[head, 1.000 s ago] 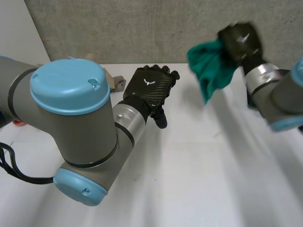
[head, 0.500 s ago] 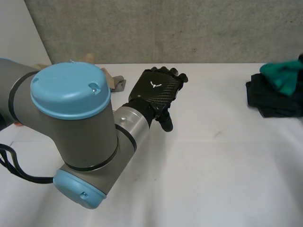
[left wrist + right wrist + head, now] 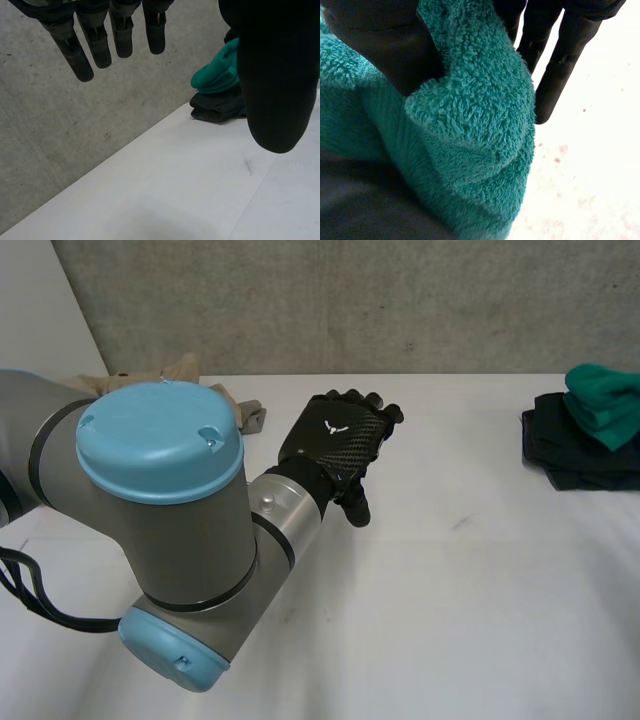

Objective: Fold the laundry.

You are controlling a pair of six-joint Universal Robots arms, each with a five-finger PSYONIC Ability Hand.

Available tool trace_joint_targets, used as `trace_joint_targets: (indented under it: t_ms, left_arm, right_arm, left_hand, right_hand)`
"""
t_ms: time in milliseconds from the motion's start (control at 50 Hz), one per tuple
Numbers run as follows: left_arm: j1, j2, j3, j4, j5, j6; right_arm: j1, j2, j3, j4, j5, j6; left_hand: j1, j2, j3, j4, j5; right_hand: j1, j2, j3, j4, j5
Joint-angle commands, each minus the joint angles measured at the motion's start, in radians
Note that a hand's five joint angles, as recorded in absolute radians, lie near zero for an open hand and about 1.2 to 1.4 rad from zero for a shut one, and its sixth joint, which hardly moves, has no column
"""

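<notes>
Placement seemed the step — your right hand [image 3: 375, 45] pinched the teal towel [image 3: 603, 405] atop the dark pile [image 3: 570, 458] at the frame's right edge, so you needed to spread those fingers before lifting; your left hand [image 3: 335, 440] hovered straight-fingered mid-frame.

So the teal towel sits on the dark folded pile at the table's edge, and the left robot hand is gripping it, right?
Not quite: it is the right robot hand, not the left. The right wrist view shows its thumb and fingers pinching the teal towel, which does sit on the dark folded pile. In the head view the left robot hand hangs open over the table, holding nothing.
</notes>
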Motion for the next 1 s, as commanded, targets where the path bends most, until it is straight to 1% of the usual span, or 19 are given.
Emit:
trace_joint_targets:
  t_ms: [20, 240, 260, 300, 320, 440, 520, 600, 620, 660, 680, 740, 760, 800, 860, 920, 940, 960, 1000]
  left_arm:
    - [-0.003, -0.003, -0.01, 0.0, 0.001, -0.001]
    - [-0.027, 0.002, -0.01, 0.0, 0.024, -0.004]
    - [-0.03, 0.003, -0.01, 0.0, 0.031, -0.004]
    - [-0.04, 0.008, -0.013, 0.0, 0.056, -0.006]
    - [-0.041, 0.009, -0.013, 0.0, 0.062, -0.006]
    - [-0.06, 0.02, -0.029, -0.001, 0.114, -0.007]
    - [-0.061, 0.062, -0.049, 0.0, 0.127, -0.006]
    - [-0.061, 0.089, -0.066, 0.002, 0.148, -0.006]
    - [-0.061, 0.1, -0.069, 0.003, 0.154, -0.006]
    - [-0.06, 0.123, -0.073, 0.005, 0.168, -0.006]
    - [-0.06, 0.131, -0.073, 0.007, 0.171, -0.006]
    - [-0.055, 0.158, -0.072, 0.016, 0.174, -0.006]
    - [-0.053, 0.167, -0.07, 0.019, 0.173, -0.007]
    - [-0.037, 0.195, -0.07, 0.033, 0.168, -0.007]
    - [0.003, 0.221, -0.073, 0.049, 0.166, -0.004]
    - [0.11, 0.256, -0.073, 0.075, 0.159, -0.002]
    - [0.14, 0.259, -0.073, 0.08, 0.159, -0.002]
    - [0.17, 0.263, -0.073, 0.083, 0.159, -0.002]
    - [0.267, 0.264, -0.072, 0.091, 0.163, -0.001]
  right_arm:
    - [0.028, 0.043, -0.019, -0.068, 0.063, 0.002]
    - [-0.013, 0.082, 0.061, -0.06, 0.057, -0.019]
    - [-0.024, 0.061, 0.088, -0.054, 0.058, -0.025]
    - [-0.028, 0.025, 0.122, -0.042, 0.063, -0.034]
    - [-0.038, -0.021, 0.149, -0.018, 0.067, -0.044]
    - [-0.084, -0.145, 0.189, 0.107, 0.069, -0.057]
    - [-0.114, -0.214, 0.176, 0.263, 0.098, -0.102]
    - [-0.134, -0.286, 0.147, 0.406, 0.219, -0.243]
    - [-0.137, -0.315, 0.128, 0.459, 0.298, -0.313]
    - [-0.136, -0.34, 0.11, 0.501, 0.386, -0.382]
    - [-0.13, -0.37, 0.087, 0.53, 0.478, -0.448]
    - [-0.122, -0.426, 0.065, 0.536, 0.589, -0.517]
    - [-0.098, -0.458, 0.07, 0.527, 0.65, -0.537]
    - [-0.046, -0.487, 0.082, 0.501, 0.681, -0.533]
    - [0.079, -0.545, 0.156, 0.402, 0.667, -0.476]
    - [0.163, -0.671, 0.316, 0.293, 0.597, -0.372]
    - [0.179, -0.706, 0.362, 0.265, 0.568, -0.346]
    - [0.209, -0.772, 0.454, 0.212, 0.496, -0.296]
    - [0.231, -0.826, 0.551, 0.164, 0.415, -0.252]
  left_hand:
    - [-0.016, -0.009, -0.005, -0.001, 0.004]
    - [-0.019, -0.012, -0.008, -0.004, 0.001]
    - [-0.019, -0.012, -0.008, -0.004, 0.001]
    - [-0.022, -0.015, -0.011, -0.007, -0.001]
    - [-0.022, -0.015, -0.011, -0.007, -0.001]
    - [-0.034, -0.027, -0.023, -0.018, -0.013]
    - [-0.037, -0.029, -0.025, -0.021, -0.016]
    - [-0.055, -0.047, -0.043, -0.039, -0.034]
    - [-0.058, -0.05, -0.046, -0.042, -0.037]
    - [-0.066, -0.059, -0.055, -0.051, -0.045]
    - [-0.072, -0.065, -0.061, -0.056, -0.051]
    - [-0.088, -0.08, -0.076, -0.072, -0.067]
    - [-0.088, -0.08, -0.076, -0.072, -0.067]
    - [-0.088, -0.08, -0.076, -0.072, -0.067]
    - [-0.088, -0.08, -0.076, -0.072, -0.067]
    - [-0.088, -0.08, -0.076, -0.072, -0.067]
    - [-0.088, -0.08, -0.076, -0.072, -0.067]
    - [-0.088, -0.08, -0.076, -0.072, -0.067]
    - [-0.088, -0.08, -0.076, -0.072, -0.067]
  right_hand:
    - [0.356, 0.247, 0.225, 0.196, 0.26]
    - [0.356, 0.247, 0.225, 0.196, 0.26]
    - [0.104, -0.005, -0.026, -0.056, 0.008]
    - [-0.637, -0.746, -0.768, -0.798, -0.733]
    - [-0.866, -0.975, -0.996, -1.026, -0.962]
    - [-0.866, -0.975, -0.996, -1.026, -0.962]
    - [-0.866, -0.975, -0.996, -1.026, -0.962]
    - [-0.866, -0.975, -0.996, -1.026, -0.962]
    - [-0.866, -0.975, -0.996, -1.026, -0.962]
    - [-0.866, -0.975, -0.996, -1.026, -0.962]
    - [-0.866, -0.975, -0.996, -1.026, -0.962]
    - [-0.866, -0.975, -0.996, -1.026, -0.962]
    - [-0.866, -0.975, -0.996, -1.026, -0.962]
    - [-0.866, -0.975, -0.996, -1.026, -0.962]
    - [-0.866, -0.975, -0.996, -1.026, -0.962]
    - [-0.866, -0.975, -0.996, -1.026, -0.962]
    - [-0.866, -0.975, -0.996, -1.026, -0.962]
    - [-0.866, -0.975, -0.996, -1.026, -0.962]
    - [-0.866, -0.975, -0.996, -1.026, -0.962]
